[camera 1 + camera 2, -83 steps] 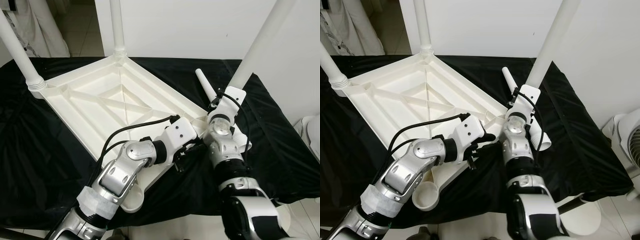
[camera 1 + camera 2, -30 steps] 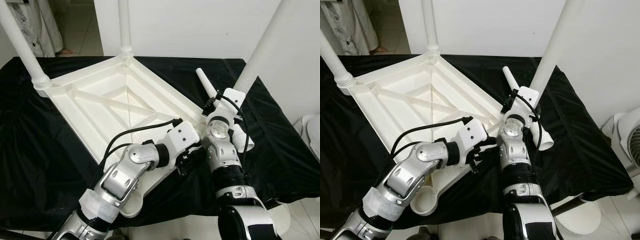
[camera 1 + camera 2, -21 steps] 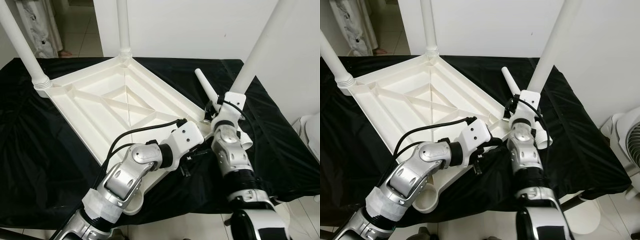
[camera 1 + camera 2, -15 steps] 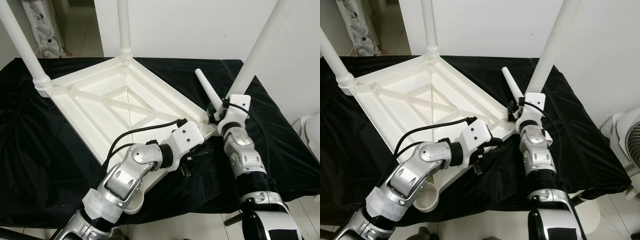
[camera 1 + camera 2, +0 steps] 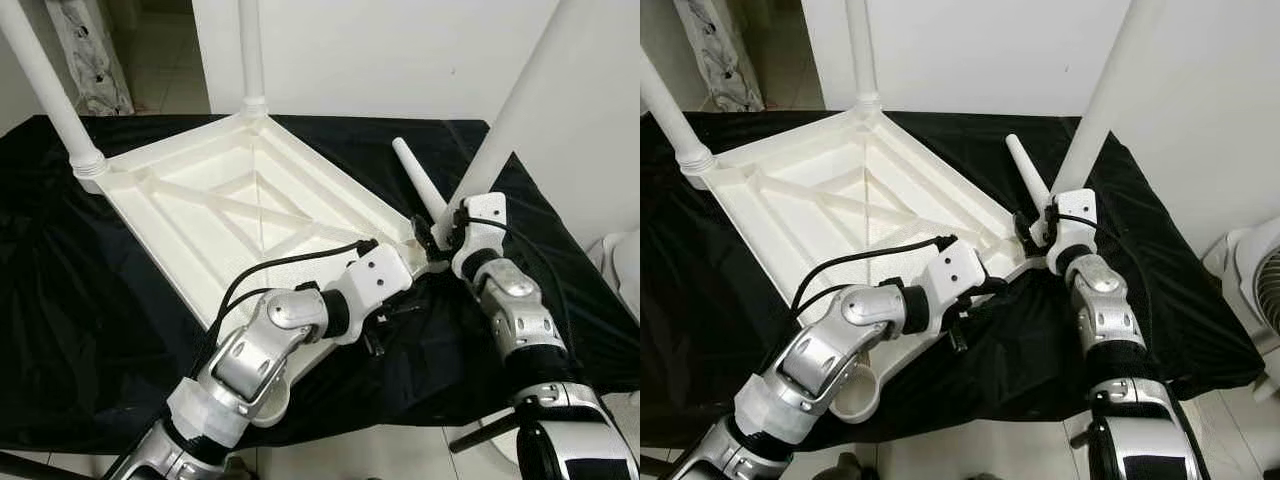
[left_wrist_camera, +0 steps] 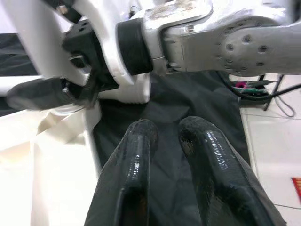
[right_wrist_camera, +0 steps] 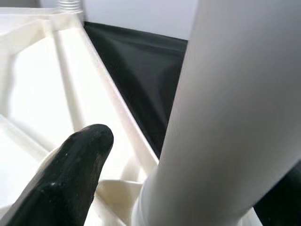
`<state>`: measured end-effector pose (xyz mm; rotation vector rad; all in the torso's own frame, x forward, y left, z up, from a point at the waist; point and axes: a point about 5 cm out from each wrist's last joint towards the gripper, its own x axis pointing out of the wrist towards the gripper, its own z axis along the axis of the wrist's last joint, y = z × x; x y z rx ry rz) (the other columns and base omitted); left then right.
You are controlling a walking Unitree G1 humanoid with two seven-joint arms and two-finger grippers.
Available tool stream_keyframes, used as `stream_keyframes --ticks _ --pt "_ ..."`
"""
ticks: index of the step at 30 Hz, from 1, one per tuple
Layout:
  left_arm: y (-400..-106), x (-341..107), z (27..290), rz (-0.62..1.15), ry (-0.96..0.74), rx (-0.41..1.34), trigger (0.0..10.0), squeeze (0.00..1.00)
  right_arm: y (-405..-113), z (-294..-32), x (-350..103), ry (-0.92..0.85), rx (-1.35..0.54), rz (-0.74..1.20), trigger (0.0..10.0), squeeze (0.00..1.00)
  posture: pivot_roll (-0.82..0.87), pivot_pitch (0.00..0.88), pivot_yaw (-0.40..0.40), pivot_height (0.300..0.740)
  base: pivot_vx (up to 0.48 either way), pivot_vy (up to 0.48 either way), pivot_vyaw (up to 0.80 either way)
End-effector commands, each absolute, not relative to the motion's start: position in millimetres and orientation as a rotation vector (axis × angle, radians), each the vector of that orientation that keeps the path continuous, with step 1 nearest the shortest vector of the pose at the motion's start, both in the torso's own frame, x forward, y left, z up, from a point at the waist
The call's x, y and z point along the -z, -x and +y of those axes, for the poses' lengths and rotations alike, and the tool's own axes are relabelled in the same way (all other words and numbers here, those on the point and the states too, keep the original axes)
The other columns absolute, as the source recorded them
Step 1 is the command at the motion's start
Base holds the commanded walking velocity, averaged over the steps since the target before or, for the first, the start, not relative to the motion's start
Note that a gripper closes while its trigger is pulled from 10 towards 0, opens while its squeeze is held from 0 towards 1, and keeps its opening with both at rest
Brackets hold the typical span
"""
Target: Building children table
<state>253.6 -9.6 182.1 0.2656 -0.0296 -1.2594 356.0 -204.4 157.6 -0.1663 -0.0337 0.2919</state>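
Note:
A white plastic table top (image 5: 200, 215) lies upside down on a black cloth. Three white legs stand in its corners: far left (image 5: 45, 85), far middle (image 5: 250, 50) and right (image 5: 510, 120). The near corner socket (image 5: 855, 393) holds nothing. One loose leg (image 5: 420, 183) lies on the cloth behind the right leg. My right gripper (image 5: 428, 238) is at the right leg's base, open; one finger (image 7: 70, 169) shows beside the leg (image 7: 221, 117), apart from it. My left gripper (image 6: 167, 129) hovers over the cloth by the top's near right edge, open and empty.
The black cloth (image 5: 80, 330) covers the whole work surface and hangs over its front edge. A white fan (image 5: 1255, 290) stands on the floor to the right. A white wall (image 5: 400, 50) closes the back, and a curtain (image 5: 90, 50) hangs at the far left.
My right arm has swung out to the right, bringing its gripper to the base of the right leg. The left arm has stayed almost where it was.

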Motion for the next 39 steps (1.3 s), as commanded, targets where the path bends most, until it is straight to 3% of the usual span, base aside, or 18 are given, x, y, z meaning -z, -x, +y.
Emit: stream_keyframes --ticks 1,2,3,5,6,10,11,39 --pt "-253.0 -178.7 -11.5 -0.015 -0.271 1.231 10.0 0.00 -357.5 -205.6 -158.9 0.188 -0.340 -0.031 10.0 0.00 0.05 0.049 -0.010 0.740 0.000 0.000 0.00" --pt "-253.0 -178.7 -11.5 -0.015 -0.271 1.231 10.0 0.00 -357.5 -205.6 -158.9 0.188 -0.340 -0.031 10.0 0.00 0.05 0.049 -0.010 0.740 0.000 0.000 0.00" --pt "-252.7 -178.8 -11.9 -0.015 -0.271 1.232 10.0 0.00 -358.0 -207.0 -159.4 0.193 -0.345 -0.029 8.0 0.00 0.05 0.049 -0.010 0.740 0.000 0.000 0.00" --pt "-252.6 -178.8 -12.2 -0.015 -0.271 1.232 10.0 0.00 -358.5 -208.5 -159.3 0.191 -0.358 -0.025 8.0 0.00 0.05 0.049 -0.011 0.740 0.000 0.000 0.00" --pt "-252.6 -178.8 -12.1 -0.015 -0.270 1.231 10.0 0.00 -358.8 -210.4 -159.4 0.203 -0.366 -0.025 3.9 0.00 0.05 0.049 -0.011 0.740 0.000 0.000 0.00" --pt "-252.6 -178.8 -12.0 -0.015 -0.270 1.229 10.0 0.00 -359.1 -212.3 -159.4 0.216 -0.374 -0.025 3.9 0.00 0.05 0.049 -0.011 0.740 0.000 0.000 0.00" --pt "-252.3 -178.9 -11.9 -0.014 -0.269 1.228 10.0 0.00 -358.8 -215.7 -157.5 0.212 -0.375 -0.012 0.0 0.00 0.05 0.049 -0.013 0.740 0.000 0.000 0.00" --pt "-252.2 -181.4 -9.5 -0.022 -0.275 1.234 10.0 0.00 -360.8 -228.4 -127.5 0.031 -0.223 0.144 0.0 0.00 0.05 0.050 -0.009 0.740 0.000 0.000 0.00"
